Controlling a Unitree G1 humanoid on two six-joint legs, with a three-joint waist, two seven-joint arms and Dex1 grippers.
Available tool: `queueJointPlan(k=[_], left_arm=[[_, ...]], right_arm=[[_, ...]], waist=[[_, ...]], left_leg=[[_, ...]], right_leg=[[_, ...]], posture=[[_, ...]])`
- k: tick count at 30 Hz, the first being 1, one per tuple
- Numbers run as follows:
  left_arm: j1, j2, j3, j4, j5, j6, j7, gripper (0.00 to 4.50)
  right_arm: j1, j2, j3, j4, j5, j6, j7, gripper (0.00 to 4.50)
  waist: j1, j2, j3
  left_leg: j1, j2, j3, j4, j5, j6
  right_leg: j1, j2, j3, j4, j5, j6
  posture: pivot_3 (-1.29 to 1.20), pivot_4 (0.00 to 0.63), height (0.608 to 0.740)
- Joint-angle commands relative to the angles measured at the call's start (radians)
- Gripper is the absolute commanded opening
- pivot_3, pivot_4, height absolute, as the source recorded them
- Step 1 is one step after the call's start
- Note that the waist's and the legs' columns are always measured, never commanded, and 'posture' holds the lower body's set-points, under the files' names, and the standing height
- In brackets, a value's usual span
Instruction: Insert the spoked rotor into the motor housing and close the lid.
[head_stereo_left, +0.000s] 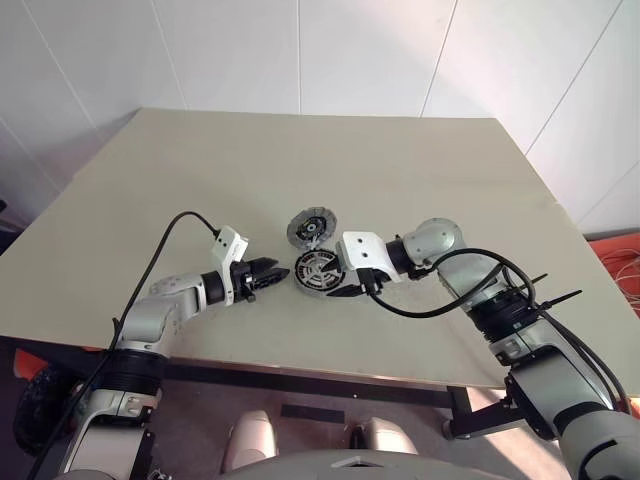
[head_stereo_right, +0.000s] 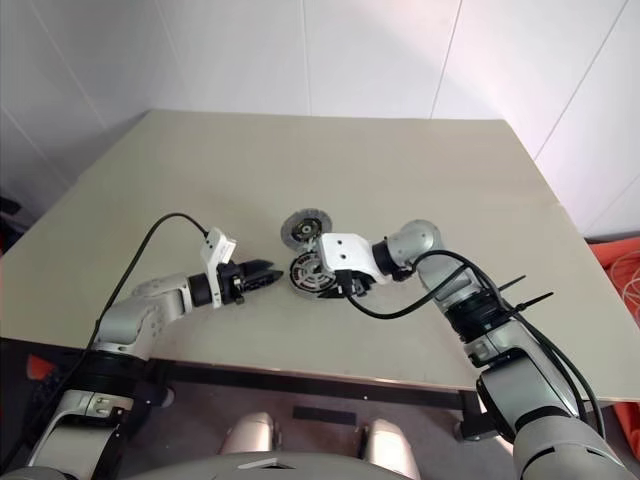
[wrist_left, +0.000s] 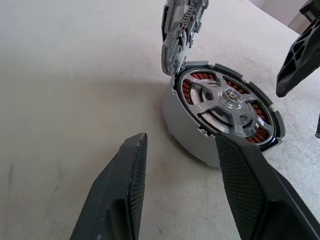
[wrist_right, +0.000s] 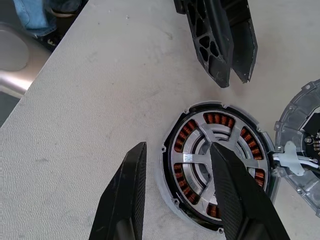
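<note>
The motor housing (wrist_left: 182, 132) lies flat on the table, its copper-red windings showing between the silvery arms of the spoked rotor (wrist_left: 231, 100) that sits inside it. The grey lid (head_stereo_left: 311, 228) stands tilted on edge against the housing's far rim, leaving the housing uncovered. My left gripper (head_stereo_left: 270, 272) hovers just left of the housing, open and empty, pointing at it. My right gripper (wrist_right: 177, 147) is at the housing's right side, angled down over its rim, open with nothing held. One right finger (wrist_right: 235, 195) crosses over the rotor in the right wrist view.
The beige table (head_stereo_left: 300, 160) spreads wide behind and to both sides of the parts. Its front edge (head_stereo_left: 300, 365) runs close below the two grippers. Black cables (head_stereo_left: 440, 300) loop off the right forearm just over the tabletop.
</note>
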Motion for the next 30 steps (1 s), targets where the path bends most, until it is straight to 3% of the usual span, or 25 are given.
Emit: queueJointPlan(k=[1, 17, 26, 30], left_arm=[[-0.003, 0.013, 0.016, -0.043, -0.015, -0.003, -0.003, 2.30], [0.007, 0.008, 0.023, -0.057, -0.019, -0.007, 0.027, 2.30], [0.005, 0.007, 0.026, -0.052, -0.015, -0.024, 0.047, 2.30], [0.005, 0.005, 0.027, -0.049, -0.014, -0.029, 0.052, 2.30]], right_arm=[[-0.014, 0.002, -0.002, -0.026, 0.003, -0.016, 0.018, 2.22], [-0.004, 0.033, 0.019, 0.131, -0.074, -0.085, -0.008, 2.22], [0.002, 0.028, 0.018, 0.114, -0.082, -0.096, -0.014, 2.22], [0.001, 0.031, 0.014, 0.106, -0.077, -0.098, -0.015, 1.30]], waist=[[0.000, 0.000, 0.000], [-0.002, 0.000, 0.000], [-0.002, 0.000, 0.000], [-0.002, 0.000, 0.000]], left_leg=[[0.000, 0.000, 0.000, 0.000, 0.000, 0.000], [0.000, 0.000, 0.000, 0.000, 0.000, 0.000], [0.001, 0.000, 0.000, 0.001, 0.000, 0.000], [0.001, 0.000, 0.000, 0.001, 0.000, 0.000]], right_leg=[[0.000, 0.000, 0.000, 0.000, 0.000, 0.000], [0.000, 0.000, 0.000, 0.000, 0.000, 0.000], [0.002, 0.000, 0.000, 0.002, 0.000, 0.000], [0.001, 0.000, 0.000, 0.002, 0.000, 0.000]], posture=[[0.00, 0.000, 0.740], [0.00, 0.000, 0.740], [0.00, 0.000, 0.740], [0.00, 0.000, 0.740]])
